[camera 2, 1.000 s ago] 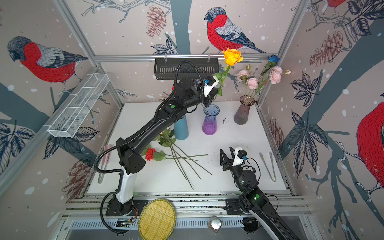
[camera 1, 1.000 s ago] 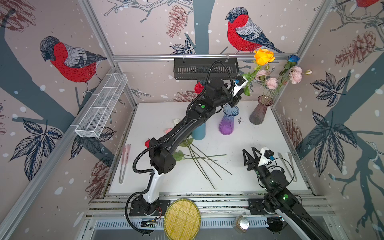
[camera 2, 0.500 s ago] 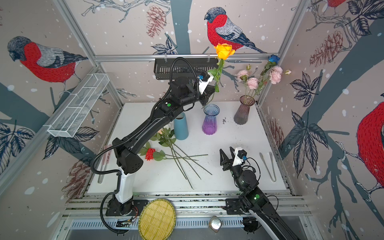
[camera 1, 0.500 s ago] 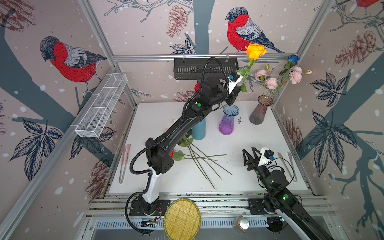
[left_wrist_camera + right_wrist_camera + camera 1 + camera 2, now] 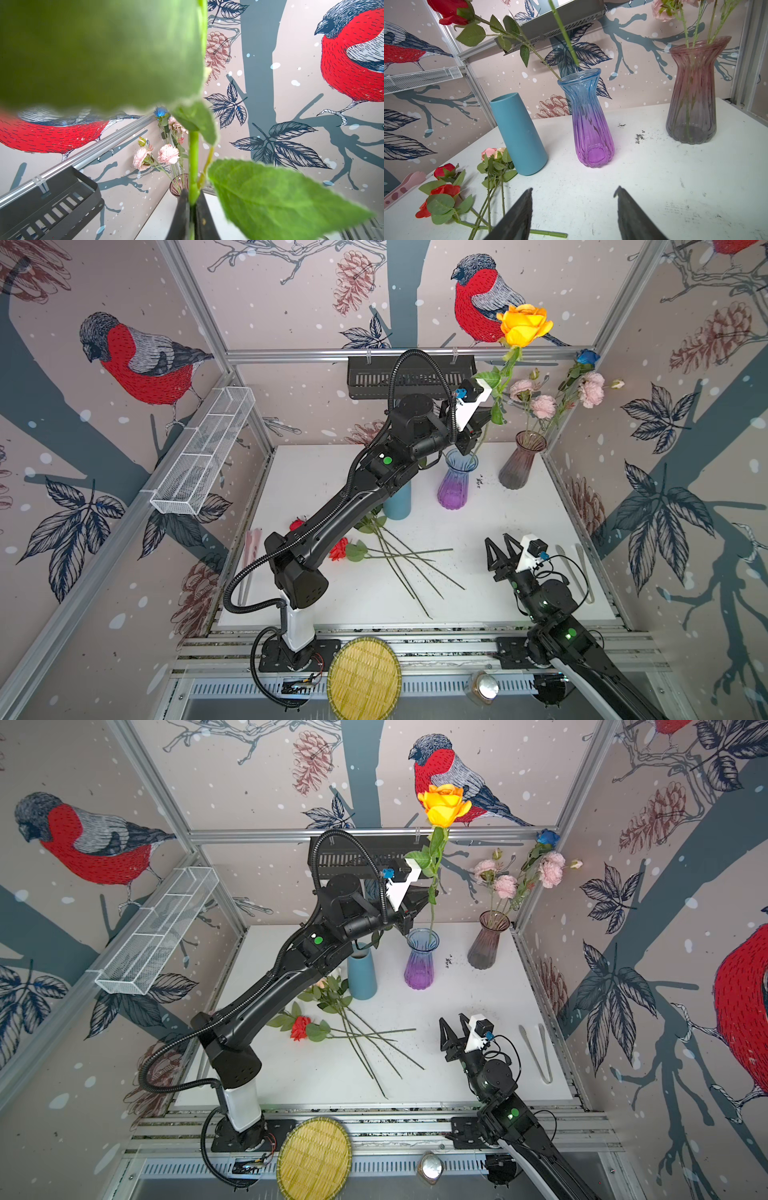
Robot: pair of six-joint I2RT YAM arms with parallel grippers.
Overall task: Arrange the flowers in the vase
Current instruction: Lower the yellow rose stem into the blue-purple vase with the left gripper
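My left gripper (image 5: 484, 418) (image 5: 424, 903) (image 5: 193, 199) is shut on the green stem (image 5: 194, 155) of an orange rose (image 5: 524, 325) (image 5: 444, 803), held nearly upright high at the back. The stem's lower end (image 5: 564, 33) hangs just above the mouth of the blue-to-purple glass vase (image 5: 457, 481) (image 5: 420, 961) (image 5: 589, 116). A red rose (image 5: 448, 10) leans out of that vase. Several loose flowers (image 5: 345, 549) (image 5: 301, 1027) (image 5: 442, 193) lie on the white table. My right gripper (image 5: 500, 543) (image 5: 453, 1027) (image 5: 574, 191) hovers open and empty at the front right.
A smoky pink glass vase (image 5: 519, 464) (image 5: 693, 93) at the back right holds pink carnations (image 5: 544, 406) and a blue rose (image 5: 588, 357). A teal vase (image 5: 397, 506) (image 5: 519, 135) stands left of the purple one. Metal tongs (image 5: 582, 568) lie at the right edge, pink tongs (image 5: 251, 547) at the left.
The left gripper swung the orange rose left and then back right, and the bloom now stands a little higher. The right arm has not moved.
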